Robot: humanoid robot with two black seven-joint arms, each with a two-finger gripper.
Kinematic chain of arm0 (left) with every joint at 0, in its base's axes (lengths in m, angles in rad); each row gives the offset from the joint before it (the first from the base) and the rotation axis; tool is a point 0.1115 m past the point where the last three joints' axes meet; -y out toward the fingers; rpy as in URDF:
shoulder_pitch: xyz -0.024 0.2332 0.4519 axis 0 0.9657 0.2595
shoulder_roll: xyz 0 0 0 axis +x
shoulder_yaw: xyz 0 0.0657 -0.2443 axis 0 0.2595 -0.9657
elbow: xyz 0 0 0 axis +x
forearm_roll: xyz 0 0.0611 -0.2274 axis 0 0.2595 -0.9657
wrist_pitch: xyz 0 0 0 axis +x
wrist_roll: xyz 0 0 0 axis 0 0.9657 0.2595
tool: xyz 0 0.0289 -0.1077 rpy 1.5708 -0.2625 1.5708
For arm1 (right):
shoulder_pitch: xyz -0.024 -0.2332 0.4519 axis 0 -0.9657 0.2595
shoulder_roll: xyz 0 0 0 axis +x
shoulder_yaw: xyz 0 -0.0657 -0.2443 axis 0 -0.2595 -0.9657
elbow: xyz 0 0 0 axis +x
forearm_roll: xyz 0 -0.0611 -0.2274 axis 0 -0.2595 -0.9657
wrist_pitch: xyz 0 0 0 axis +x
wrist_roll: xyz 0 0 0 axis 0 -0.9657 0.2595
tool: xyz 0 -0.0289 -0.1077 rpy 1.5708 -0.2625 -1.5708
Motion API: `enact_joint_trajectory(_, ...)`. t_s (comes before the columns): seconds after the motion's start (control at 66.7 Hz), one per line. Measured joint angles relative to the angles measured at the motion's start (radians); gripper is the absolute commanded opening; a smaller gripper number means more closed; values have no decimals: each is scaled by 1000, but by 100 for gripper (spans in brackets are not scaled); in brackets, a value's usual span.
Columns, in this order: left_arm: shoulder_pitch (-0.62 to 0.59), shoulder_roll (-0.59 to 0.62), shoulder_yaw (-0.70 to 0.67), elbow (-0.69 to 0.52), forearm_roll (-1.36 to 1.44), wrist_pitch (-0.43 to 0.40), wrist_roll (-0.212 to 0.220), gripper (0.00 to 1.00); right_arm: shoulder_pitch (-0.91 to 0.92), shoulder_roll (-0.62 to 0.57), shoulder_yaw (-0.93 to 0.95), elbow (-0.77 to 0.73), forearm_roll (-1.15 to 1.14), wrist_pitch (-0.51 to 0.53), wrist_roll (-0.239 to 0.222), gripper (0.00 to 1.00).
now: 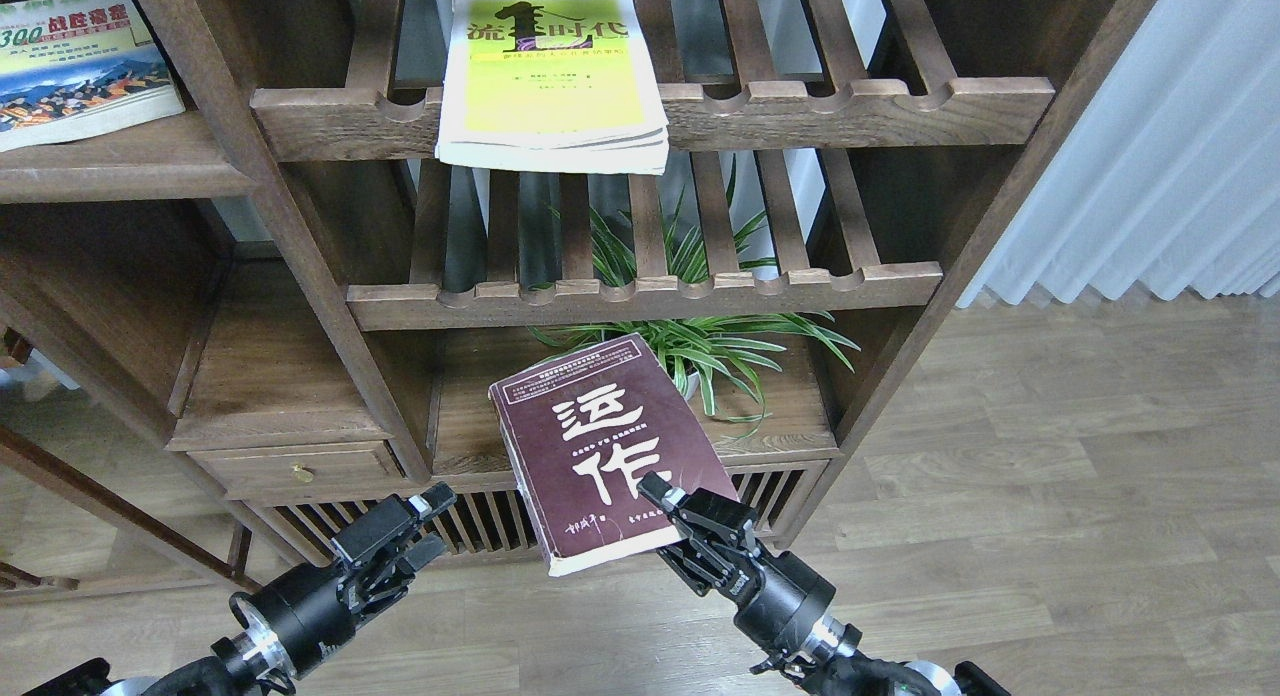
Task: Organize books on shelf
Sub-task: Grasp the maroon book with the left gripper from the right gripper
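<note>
Books number three: right gripper (662,498) clamps maroon book (605,451); left gripper (432,526) parted, empty.

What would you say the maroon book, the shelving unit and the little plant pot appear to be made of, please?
The maroon book looks like a paperback: matte card cover, pale paper page edges along its bottom, gripped by the right hand. The shelving unit appears to be dark-stained wood with visible grain and a dull sheen. The plant pot is white and mostly hidden; ceramic or plastic, I cannot tell.
</note>
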Motion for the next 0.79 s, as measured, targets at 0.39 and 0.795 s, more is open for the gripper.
enact_joint_trajectory(0.39, -15, -52, 2, 3, 3, 0, 4, 99, -3, 6, -12, -4, -40, 0, 0, 1)
enact_joint_trajectory(0.795, -61, -249, -7, 81, 9, 0, 5, 99, -3, 6, -15, 5, -88, 0, 0, 0)
